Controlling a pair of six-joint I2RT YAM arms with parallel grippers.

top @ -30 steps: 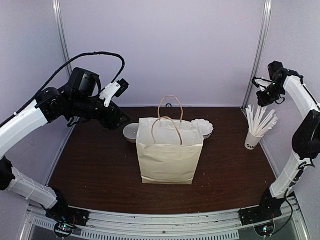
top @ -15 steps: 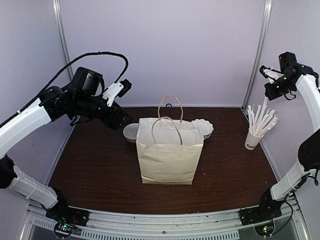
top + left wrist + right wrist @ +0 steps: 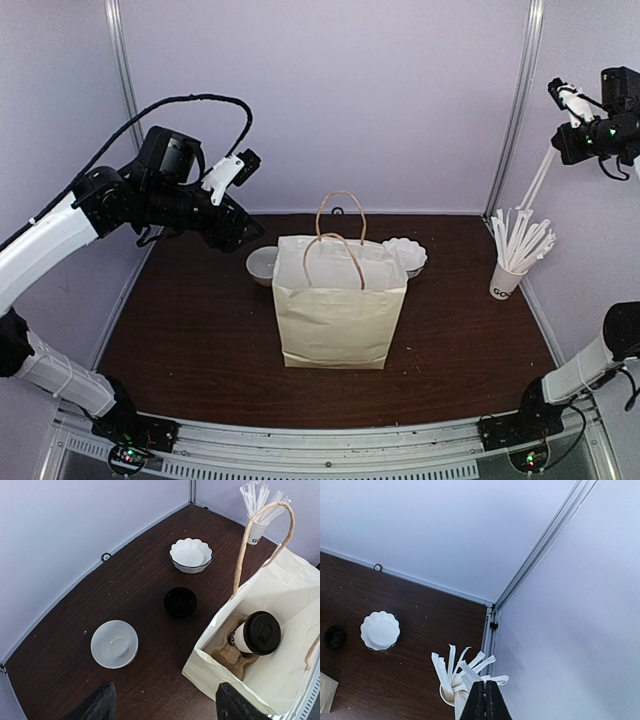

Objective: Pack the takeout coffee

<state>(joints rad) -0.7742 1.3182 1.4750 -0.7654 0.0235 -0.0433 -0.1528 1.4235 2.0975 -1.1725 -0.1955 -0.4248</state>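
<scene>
The takeout coffee [image 3: 255,635], a white paper cup with dark letters and a black lid on top, stands in a brown cardboard carrier [image 3: 227,655] inside the open paper bag [image 3: 280,600]. From the top view the bag [image 3: 340,310] hides it. My left gripper [image 3: 167,710] hangs open and empty over the table just behind the bag's left corner [image 3: 240,228]. High at the far right, my right gripper [image 3: 560,148] is shut on two white sticks [image 3: 538,180] that dangle above the cup of sticks [image 3: 505,280]. The right wrist view shows its jaws pressed together [image 3: 485,700].
A plain white bowl [image 3: 114,643] and a scalloped white bowl [image 3: 191,555] sit behind the bag, with a round black object [image 3: 180,601] on the table between them. The cup of sticks [image 3: 447,695] stands near the right wall. The bag's handles [image 3: 340,215] stick up.
My right arm has risen up and to the right, lifting two white sticks out of the cup. The left arm has barely shifted and stays open.
</scene>
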